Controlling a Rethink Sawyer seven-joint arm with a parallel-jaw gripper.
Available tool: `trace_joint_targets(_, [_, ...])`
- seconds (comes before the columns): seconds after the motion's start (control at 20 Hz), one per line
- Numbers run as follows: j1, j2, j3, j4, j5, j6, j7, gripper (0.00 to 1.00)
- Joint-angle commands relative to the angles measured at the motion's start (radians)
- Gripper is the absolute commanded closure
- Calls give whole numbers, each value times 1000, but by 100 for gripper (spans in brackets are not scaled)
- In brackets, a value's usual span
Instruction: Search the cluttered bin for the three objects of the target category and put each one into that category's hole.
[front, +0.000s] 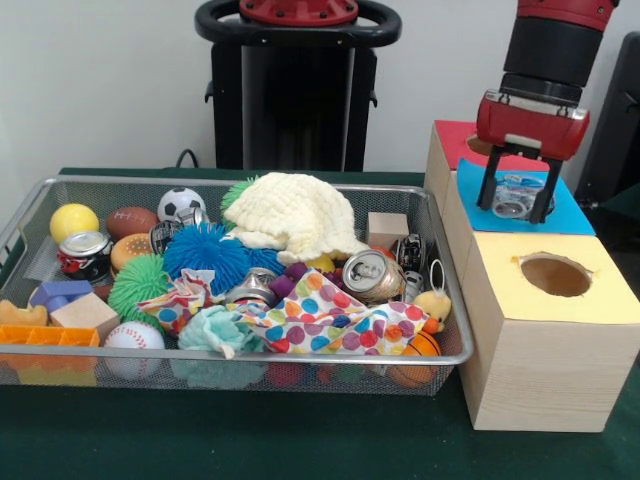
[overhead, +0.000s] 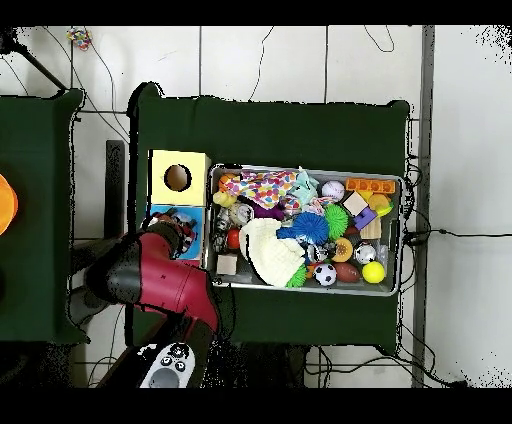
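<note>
Clearly the fingers are clamped on a crushed can, held just above the blue box to the right of the wire bin. Thin dented metal looks light, slick and easily deformed, so gripping across its flattened sides seems soundest, as for the can left in the bin

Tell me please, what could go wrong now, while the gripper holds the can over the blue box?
1. The gripper holds a crushed can just above the blue box, but the hole is hidden behind it. If the can is off-centre, it may catch the rim and rest on the lid.
2. A can that bounces off could roll onto the yellow box beside it, or fall off the table.
3. Other cans in the wire bin, such as the silver can, lie against the dotted cloth, so later grasps may snag fabric.
</note>
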Motion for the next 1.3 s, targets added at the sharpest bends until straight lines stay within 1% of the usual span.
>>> trace_joint_targets(0.05, [-14,-27,86,46,-35,34,157,0])
trace_joint_targets(0.35, [-10,-58,65,41,-38,86,146,0])
trace_joint_targets(0.5, [-23,-78,68,41,-46,107,130,0])
trace_joint_targets(0.7, [-15,-77,45,25,-53,131,123,0])
trace_joint_targets(0.95, [-3,-71,27,30,-57,127,126,0])
trace_joint_targets(1.05, [-19,-80,42,41,-72,122,104,0])
trace_joint_targets(1.1, [-30,-87,52,50,-84,113,97,100])
trace_joint_targets(1.3, [-37,-94,55,66,-101,103,94,100])
